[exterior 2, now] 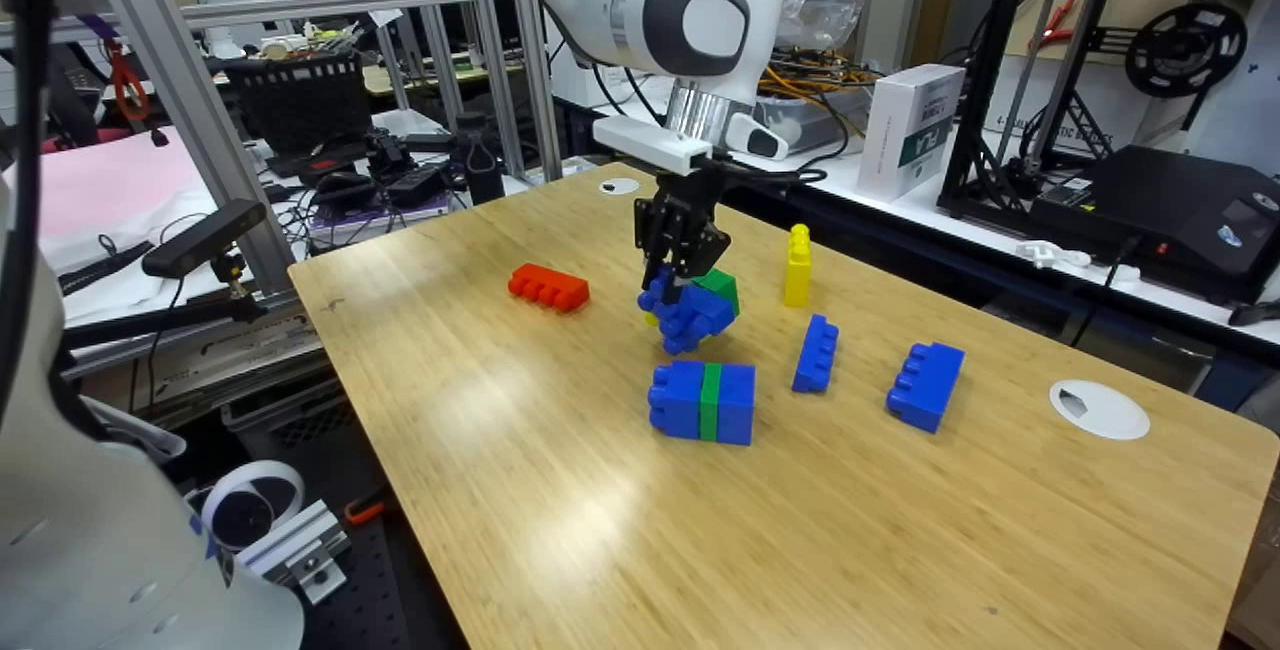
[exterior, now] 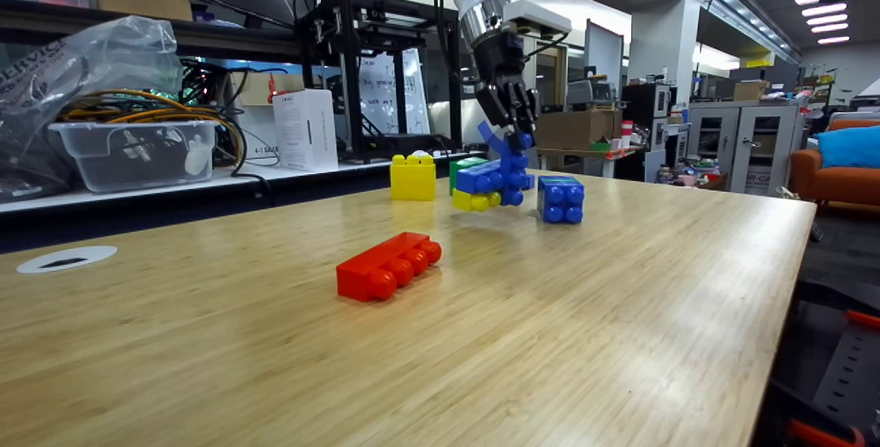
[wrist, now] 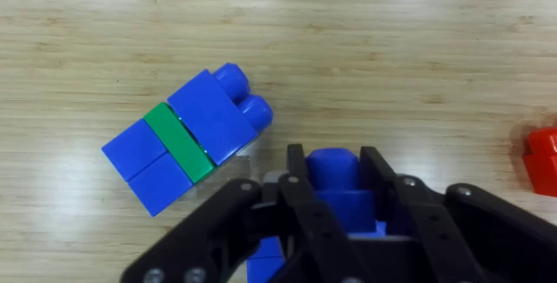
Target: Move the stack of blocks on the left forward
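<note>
The stack of blocks [exterior: 479, 176] is a clump of mostly blue studded bricks with a green and a yellow piece at its base. It also shows in an exterior view [exterior 2: 695, 315], where the gripper hides part of it. It hangs tilted, seemingly a little above the table. My gripper [exterior: 521, 132] points down at its upper end. In the wrist view the fingers [wrist: 333, 154] close around an upright blue brick [wrist: 346, 209] of the stack, one finger on each side. The rest of the stack is mostly hidden behind the gripper there.
A blue block with a green stripe [exterior 2: 682, 400] stands close beside the stack, also in the wrist view [wrist: 209, 113]. A flat red brick [exterior: 385, 268], a yellow brick [exterior: 412, 180] and two blue bricks [exterior 2: 816, 354] [exterior 2: 926, 386] lie around on the wooden table [exterior 2: 560, 490].
</note>
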{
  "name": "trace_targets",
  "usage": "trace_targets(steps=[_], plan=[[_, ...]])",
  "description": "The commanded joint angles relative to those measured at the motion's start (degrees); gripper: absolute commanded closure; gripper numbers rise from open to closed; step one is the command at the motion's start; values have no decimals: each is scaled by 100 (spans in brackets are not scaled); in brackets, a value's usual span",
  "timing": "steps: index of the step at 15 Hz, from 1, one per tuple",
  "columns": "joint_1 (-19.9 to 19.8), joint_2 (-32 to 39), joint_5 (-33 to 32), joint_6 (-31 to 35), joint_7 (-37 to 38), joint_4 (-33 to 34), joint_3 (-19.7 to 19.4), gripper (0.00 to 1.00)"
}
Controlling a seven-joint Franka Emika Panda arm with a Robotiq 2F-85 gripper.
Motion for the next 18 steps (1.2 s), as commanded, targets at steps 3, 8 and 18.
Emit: trace_targets(steps=[3, 8, 18], plan=[[22, 703, -63, -1221, -44, 930, 43, 89], [36, 1014, -65, -1713, -60, 1301, 48, 89], [67, 1064, -57, -1864, -64, 1379, 79, 89]])
